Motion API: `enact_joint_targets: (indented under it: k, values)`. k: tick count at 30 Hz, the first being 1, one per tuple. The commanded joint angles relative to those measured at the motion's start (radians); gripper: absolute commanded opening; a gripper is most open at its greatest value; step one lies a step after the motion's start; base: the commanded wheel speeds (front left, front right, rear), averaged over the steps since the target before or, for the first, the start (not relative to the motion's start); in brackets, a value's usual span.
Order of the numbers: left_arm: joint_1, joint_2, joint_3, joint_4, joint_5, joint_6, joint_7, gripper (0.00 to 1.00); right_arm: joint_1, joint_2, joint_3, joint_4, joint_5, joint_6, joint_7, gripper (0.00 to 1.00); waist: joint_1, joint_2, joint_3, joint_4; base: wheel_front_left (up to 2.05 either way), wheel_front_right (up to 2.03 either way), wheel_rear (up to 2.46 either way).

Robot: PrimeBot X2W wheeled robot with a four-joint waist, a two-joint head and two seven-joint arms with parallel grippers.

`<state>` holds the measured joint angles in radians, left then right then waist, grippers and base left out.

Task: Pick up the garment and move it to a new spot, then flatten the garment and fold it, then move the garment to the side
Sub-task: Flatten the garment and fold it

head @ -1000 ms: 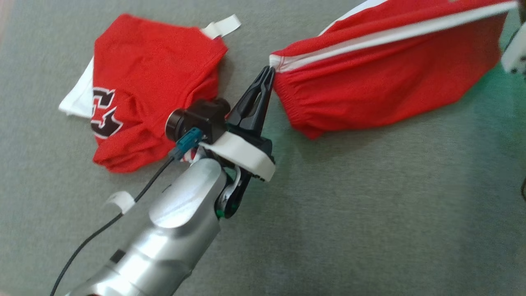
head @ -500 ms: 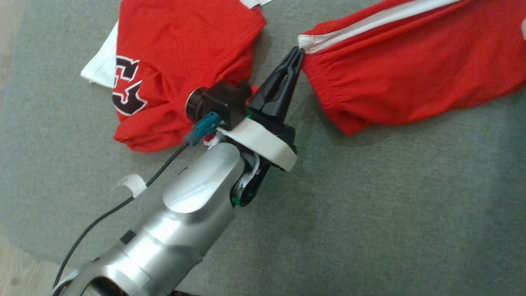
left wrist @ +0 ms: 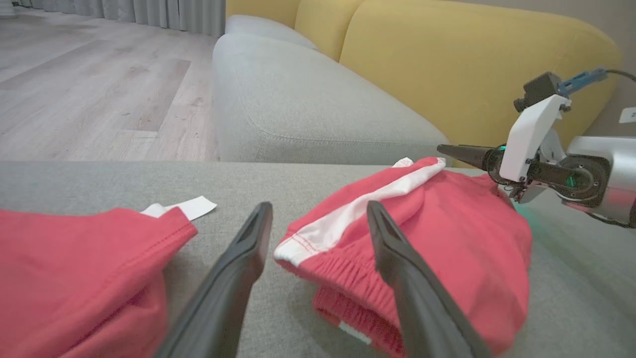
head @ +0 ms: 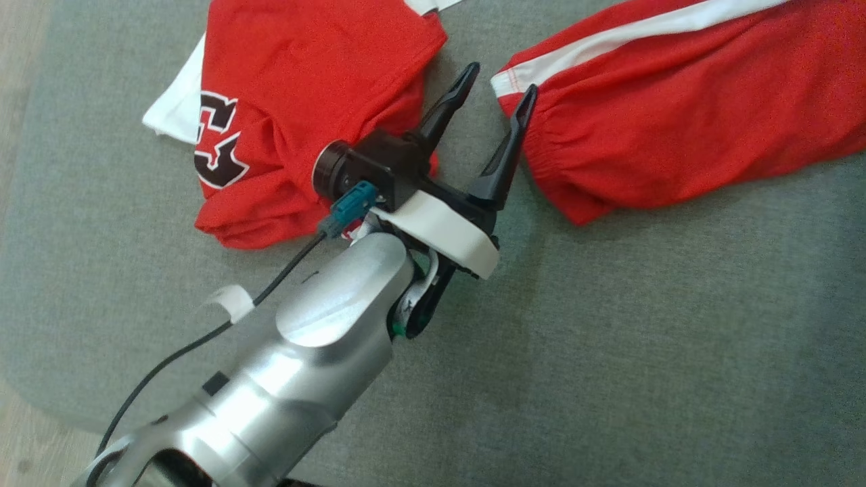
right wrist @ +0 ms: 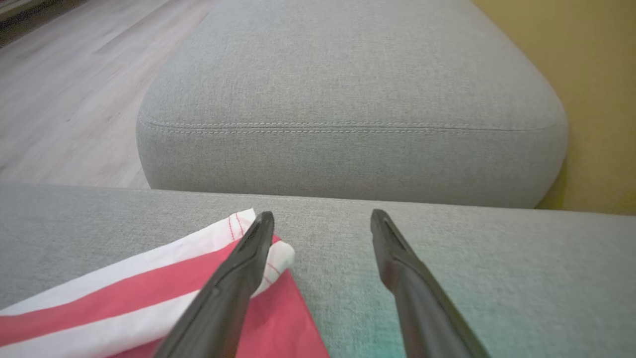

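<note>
The garment [head: 676,128] is a pair of red shorts with a white side stripe, lying on the grey sofa cushion [head: 609,352]. My left gripper [head: 501,78] stands open at the waistband corner, one finger on each side of it, gripping nothing. The left wrist view shows that corner [left wrist: 318,238] low between the two fingers of the left gripper [left wrist: 318,206]. My right gripper [right wrist: 322,215] is open too. Its left finger lies over the garment's far corner [right wrist: 149,308], which is white-striped. The right arm's wrist [left wrist: 531,144] sits at the far end of the shorts.
A second red garment with a black number [head: 284,122] lies bunched to the left, close to my left wrist. Another grey cushion [right wrist: 348,99] and the yellow backrest [left wrist: 447,64] lie beyond. Wooden floor [left wrist: 74,89] borders the cushion's edge.
The left gripper was shut on the waistband corner and has opened and let it go. The shorts now rest on the cushion. The camera has shifted down and left.
</note>
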<state>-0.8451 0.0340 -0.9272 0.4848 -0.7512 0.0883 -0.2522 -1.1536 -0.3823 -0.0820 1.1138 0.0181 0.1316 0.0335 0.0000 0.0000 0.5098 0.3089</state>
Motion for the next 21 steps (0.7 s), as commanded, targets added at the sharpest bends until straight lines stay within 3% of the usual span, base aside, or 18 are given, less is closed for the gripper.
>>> enact_joint_targets:
  k: [1,7,11,17,21]
  values:
    - [-0.009,0.016,0.033,-0.02,0.0,0.004,-0.009,1.0,-0.018,0.018,-0.002,-0.019,0.015,-0.001,-0.015,1.0,0.0,0.0,-0.022,-0.011,0.0,0.0,0.0]
    - [0.028,0.016,0.109,0.001,0.036,0.01,-0.009,1.0,0.026,0.035,0.002,0.002,0.062,-0.001,-0.1,1.0,0.0,0.0,-0.111,-0.043,0.0,0.0,0.0]
    - [0.071,0.019,0.224,-0.019,0.079,0.022,-0.009,1.0,0.073,0.068,0.021,-0.035,0.15,-0.001,-0.184,1.0,0.0,0.0,-0.175,-0.068,0.0,0.0,0.0]
    - [0.161,0.067,0.381,-0.096,0.23,0.044,-0.009,1.0,0.235,0.124,0.114,-0.198,0.345,-0.001,-0.258,1.0,0.0,0.0,-0.266,-0.096,0.0,0.0,0.0]
    - [0.255,0.092,0.466,-0.124,0.289,0.047,-0.009,1.0,0.397,0.127,0.167,-0.351,0.44,-0.001,-0.276,1.0,0.0,0.0,-0.324,-0.113,0.0,0.0,0.0]
